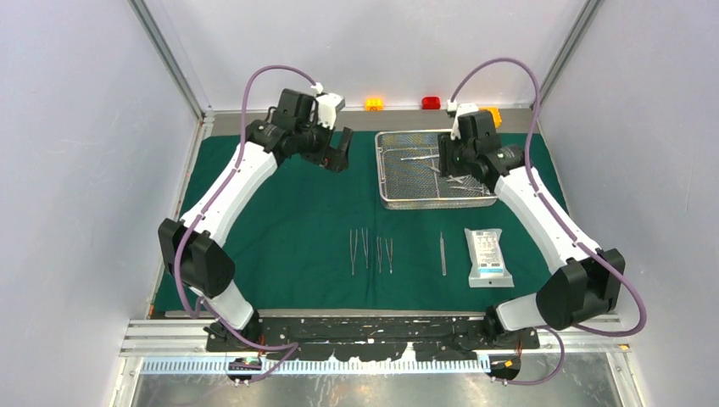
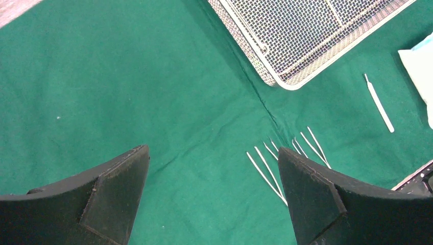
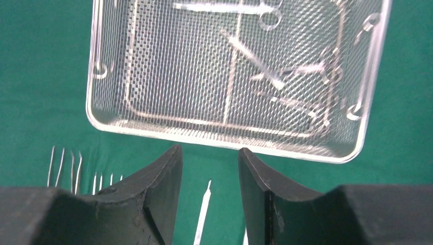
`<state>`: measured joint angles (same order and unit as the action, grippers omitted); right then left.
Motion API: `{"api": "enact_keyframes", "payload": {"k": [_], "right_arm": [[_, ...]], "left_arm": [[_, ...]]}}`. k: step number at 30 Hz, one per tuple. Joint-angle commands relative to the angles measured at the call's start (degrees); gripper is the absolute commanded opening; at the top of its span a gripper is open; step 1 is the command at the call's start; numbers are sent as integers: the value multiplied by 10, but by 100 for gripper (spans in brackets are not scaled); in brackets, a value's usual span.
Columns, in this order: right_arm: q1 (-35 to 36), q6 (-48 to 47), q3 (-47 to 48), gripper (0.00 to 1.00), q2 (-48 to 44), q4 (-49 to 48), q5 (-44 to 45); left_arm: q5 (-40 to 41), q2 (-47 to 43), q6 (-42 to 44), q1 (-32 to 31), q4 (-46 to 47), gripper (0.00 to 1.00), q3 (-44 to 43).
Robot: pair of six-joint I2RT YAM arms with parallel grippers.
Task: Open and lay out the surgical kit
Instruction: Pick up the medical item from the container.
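Observation:
The dark green drape (image 1: 288, 220) lies spread flat on the table. The steel wire-mesh tray (image 1: 392, 170) stands on it at the back right and still holds several silver forceps (image 3: 255, 61). Pairs of tweezers (image 1: 370, 251) lie in a row in front of the tray, with one slim instrument (image 1: 443, 254) and the flat white pouch (image 1: 489, 257) to their right. My left gripper (image 1: 339, 154) hovers open and empty above the bare drape, left of the tray. My right gripper (image 1: 446, 159) hovers open and empty above the tray; in the right wrist view (image 3: 209, 153) its tips stand over the tray's near rim.
A yellow block (image 1: 373, 103), a red block (image 1: 431, 103) and an orange box (image 1: 492, 114) sit on the ledge behind the drape. Grey walls and metal frame posts close in both sides. In the left wrist view the tray (image 2: 306, 35) and tweezers (image 2: 265, 168) lie ahead to the right.

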<state>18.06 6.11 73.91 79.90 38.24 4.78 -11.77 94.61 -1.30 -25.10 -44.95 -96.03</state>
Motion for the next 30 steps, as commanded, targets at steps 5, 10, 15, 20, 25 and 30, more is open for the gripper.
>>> {"api": "enact_keyframes", "payload": {"k": [5, 10, 15, 20, 25, 30], "right_arm": [[-33, -58, 126, 50, 104, -17, 36], [-59, -72, 212, 50, 199, 8, 7], [-61, -99, 272, 49, 275, 19, 0], [-65, -148, 333, 49, 345, 56, -22], [-74, -223, 400, 49, 422, 121, -88], [-86, -286, 451, 49, 477, 164, -118]], "left_arm": [[-22, -24, 45, 1, -33, 100, -30], [-33, -24, 59, 1, -41, 100, -25], [-48, -15, 84, 1, -52, 100, -23], [-59, 7, 127, 2, -88, 100, -45], [-77, 26, 159, 1, -96, 100, -56], [-111, 66, 182, 1, -114, 100, -91]]}}
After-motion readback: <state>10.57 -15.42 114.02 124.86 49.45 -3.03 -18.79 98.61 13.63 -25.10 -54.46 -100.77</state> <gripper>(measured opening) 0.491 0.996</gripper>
